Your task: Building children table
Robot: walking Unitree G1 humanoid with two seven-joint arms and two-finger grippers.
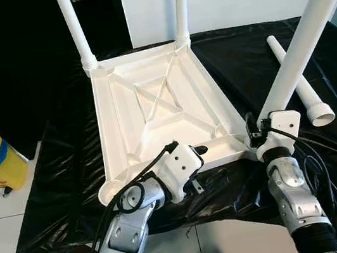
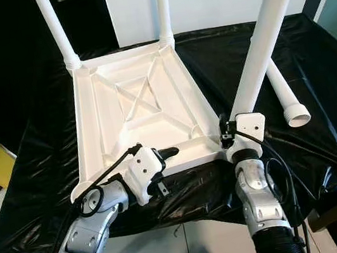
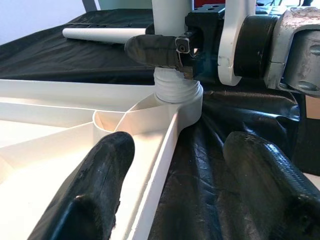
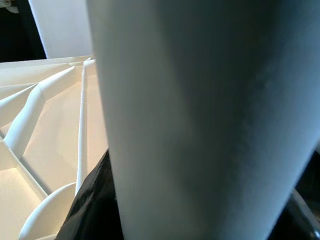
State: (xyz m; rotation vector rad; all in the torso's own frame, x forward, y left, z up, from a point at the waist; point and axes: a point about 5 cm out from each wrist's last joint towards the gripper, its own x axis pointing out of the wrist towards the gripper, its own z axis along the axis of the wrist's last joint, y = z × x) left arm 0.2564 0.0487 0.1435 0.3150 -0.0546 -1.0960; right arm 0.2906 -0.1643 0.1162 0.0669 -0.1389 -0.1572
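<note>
The white plastic children's tabletop lies upside down on a black plastic sheet, two legs already standing at its far corners. The right gripper is clamped on a third white tube leg at the near-right socket, apparently mid-seating. The left gripper straddles the near rim, fingers spread, holding nothing. Next: seat this leg, then fetch the loose white leg lying nearby.

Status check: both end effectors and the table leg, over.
Right end effector shut on white plastic table leg at near-right corner socket. Left end effector open, straddling upturned white tabletop rim. One loose leg on black sheet.
</note>
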